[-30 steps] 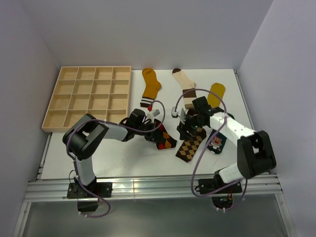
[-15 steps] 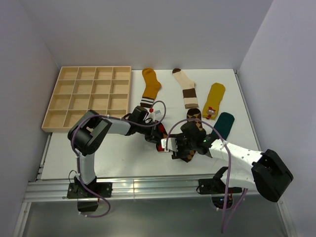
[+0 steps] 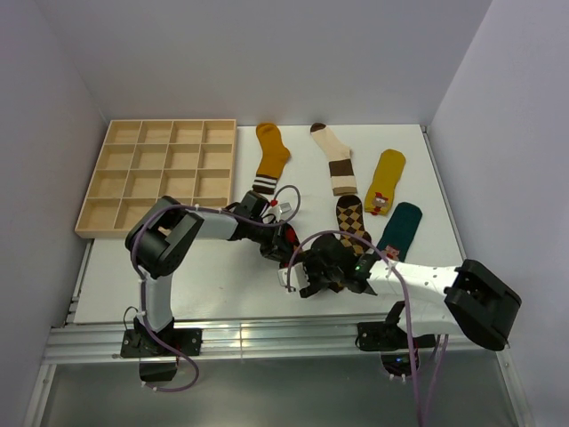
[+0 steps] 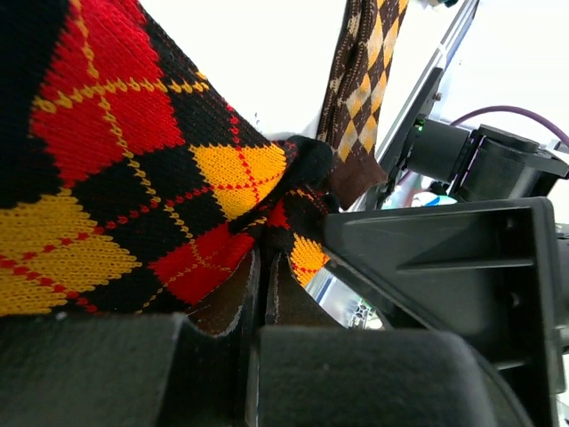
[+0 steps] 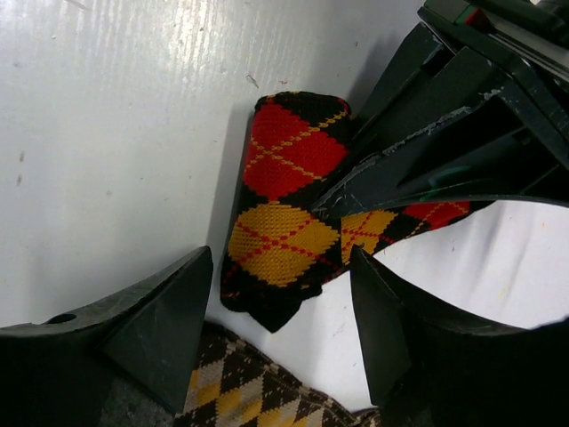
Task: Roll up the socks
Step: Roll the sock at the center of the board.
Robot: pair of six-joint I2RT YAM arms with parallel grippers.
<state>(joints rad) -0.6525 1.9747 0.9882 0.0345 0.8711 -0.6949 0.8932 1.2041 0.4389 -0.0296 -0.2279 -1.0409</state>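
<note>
A red, yellow and black argyle sock (image 3: pixel 286 250) lies partly folded near the table's middle. My left gripper (image 3: pixel 277 238) is shut on it; in the left wrist view the sock (image 4: pixel 133 178) fills the upper left of the frame and runs between the closed fingertips of that gripper (image 4: pixel 262 267). My right gripper (image 3: pixel 304 274) is open just in front of it. In the right wrist view the right gripper (image 5: pixel 280 311) has its jaws standing either side of the sock's folded end (image 5: pixel 284 231). A brown and orange argyle sock (image 3: pixel 353 222) lies beside them and also shows in the right wrist view (image 5: pixel 240 391).
A mustard sock (image 3: pixel 269 156), a cream sock with brown bands (image 3: pixel 336 160), a yellow sock with a red mark (image 3: pixel 387 181) and a teal sock (image 3: pixel 402 227) lie flat at the back and right. A wooden compartment tray (image 3: pixel 160 173) stands at the back left.
My right arm has swung from beside the cream sock down and left to the near side, and its gripper now faces the red argyle sock. My left gripper has stayed nearly in place with that sock.
</note>
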